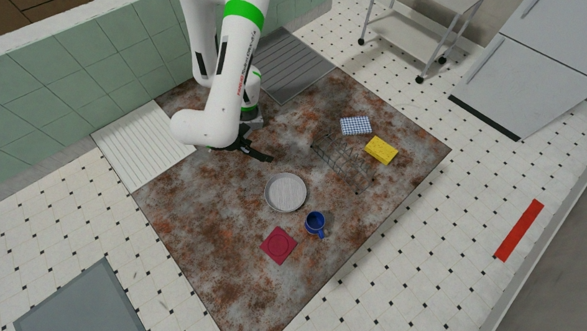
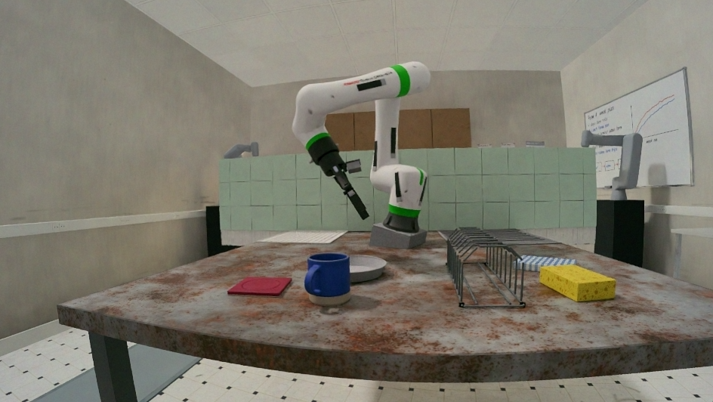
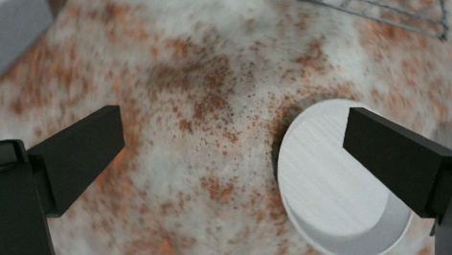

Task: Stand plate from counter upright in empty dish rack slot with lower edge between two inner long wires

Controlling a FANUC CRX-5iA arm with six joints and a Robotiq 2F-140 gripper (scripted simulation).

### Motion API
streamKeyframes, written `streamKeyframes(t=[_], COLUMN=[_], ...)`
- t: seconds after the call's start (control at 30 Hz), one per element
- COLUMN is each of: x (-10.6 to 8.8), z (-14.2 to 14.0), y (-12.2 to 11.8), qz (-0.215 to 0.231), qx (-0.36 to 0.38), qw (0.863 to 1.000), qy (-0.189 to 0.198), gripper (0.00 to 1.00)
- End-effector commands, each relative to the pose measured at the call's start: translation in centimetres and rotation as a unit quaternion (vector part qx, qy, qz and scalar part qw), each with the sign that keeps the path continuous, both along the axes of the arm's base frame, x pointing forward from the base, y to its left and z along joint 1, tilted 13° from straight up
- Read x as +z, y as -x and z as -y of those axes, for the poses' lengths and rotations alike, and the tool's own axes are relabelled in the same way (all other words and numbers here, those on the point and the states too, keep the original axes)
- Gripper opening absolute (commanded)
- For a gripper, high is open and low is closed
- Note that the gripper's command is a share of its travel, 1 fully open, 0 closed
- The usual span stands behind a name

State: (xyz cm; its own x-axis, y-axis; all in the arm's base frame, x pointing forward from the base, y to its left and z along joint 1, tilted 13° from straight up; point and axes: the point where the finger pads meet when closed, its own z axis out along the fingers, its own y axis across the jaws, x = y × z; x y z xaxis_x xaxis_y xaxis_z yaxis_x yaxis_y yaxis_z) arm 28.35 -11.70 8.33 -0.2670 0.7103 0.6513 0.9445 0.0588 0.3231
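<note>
The white plate (image 1: 285, 191) lies flat on the rusty counter; it also shows in the side view (image 2: 365, 267) behind the mug and in the wrist view (image 3: 335, 187) at the lower right. The wire dish rack (image 1: 342, 162) stands empty on its feet to the right of the plate (image 2: 484, 264); its edge shows at the top of the wrist view (image 3: 383, 14). My gripper (image 2: 356, 199) hangs open and empty well above the counter, behind and to the left of the plate. In the wrist view the gripper (image 3: 235, 139) looks down on bare counter, its right finger overlapping the plate.
A blue mug (image 1: 315, 224) and a red coaster (image 1: 278, 245) sit in front of the plate. A yellow sponge (image 1: 380, 150) and a checked cloth (image 1: 355, 125) lie beside the rack. The arm's base (image 2: 397, 234) stands at the back.
</note>
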Motion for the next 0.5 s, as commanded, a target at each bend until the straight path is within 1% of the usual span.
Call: streamKeyframes(t=[0.0, 0.07, 0.13, 0.17, 0.23, 0.3, 0.37, 0.47], x=[-0.6, -0.8, -0.8, -1.1, -1.3, -1.4, -1.6, -1.8], z=[-0.5, -0.7, -0.7, -0.8, -0.9, -0.9, -1.0, -1.0], y=[0.2, 0.2, 0.2, 0.3, 0.3, 0.3, 0.3, 0.3], qz=[0.058, 0.080, 0.080, 0.111, 0.128, 0.148, 0.168, 0.198], qx=[0.072, 0.104, 0.104, 0.150, 0.176, 0.208, 0.240, 0.288], qw=[0.994, 0.988, 0.988, 0.976, 0.968, 0.956, 0.942, 0.918], qy=[0.058, 0.079, 0.079, 0.108, 0.124, 0.143, 0.162, 0.188], gripper=[1.00, 1.00, 1.00, 1.00, 1.00, 1.00, 1.00, 1.00])
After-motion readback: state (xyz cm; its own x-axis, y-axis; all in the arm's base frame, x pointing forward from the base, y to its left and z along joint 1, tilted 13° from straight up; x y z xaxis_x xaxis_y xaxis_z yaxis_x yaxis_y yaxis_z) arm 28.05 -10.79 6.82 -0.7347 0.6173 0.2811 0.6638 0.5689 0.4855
